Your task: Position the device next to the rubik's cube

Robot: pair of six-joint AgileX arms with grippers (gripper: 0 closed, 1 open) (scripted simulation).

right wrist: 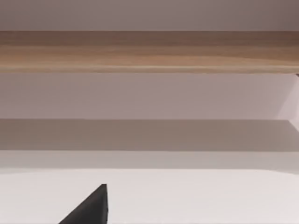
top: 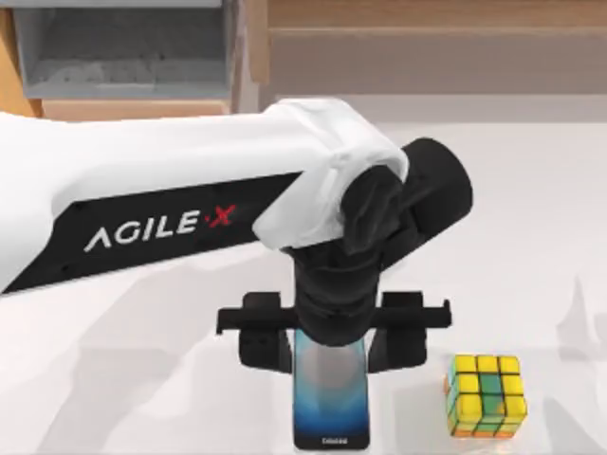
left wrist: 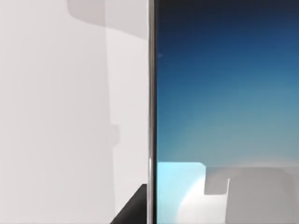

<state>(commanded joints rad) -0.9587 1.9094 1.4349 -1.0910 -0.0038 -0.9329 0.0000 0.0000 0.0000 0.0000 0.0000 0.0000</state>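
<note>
White table (top: 142, 379); device (top: 330, 398) beside rubik's cube (top: 486, 395)

A: The device (top: 330, 398) has a glossy glass-like screen and a thin metallic edge; the rubik's cube (top: 487, 395) looks like shiny plastic.

B: The bench (top: 142, 379) is smooth, matt white. The left arm's shell (top: 142, 180) is glossy white, its end effector (top: 332, 346) matt black. The back rail (right wrist: 149, 51) looks like wood.
</note>
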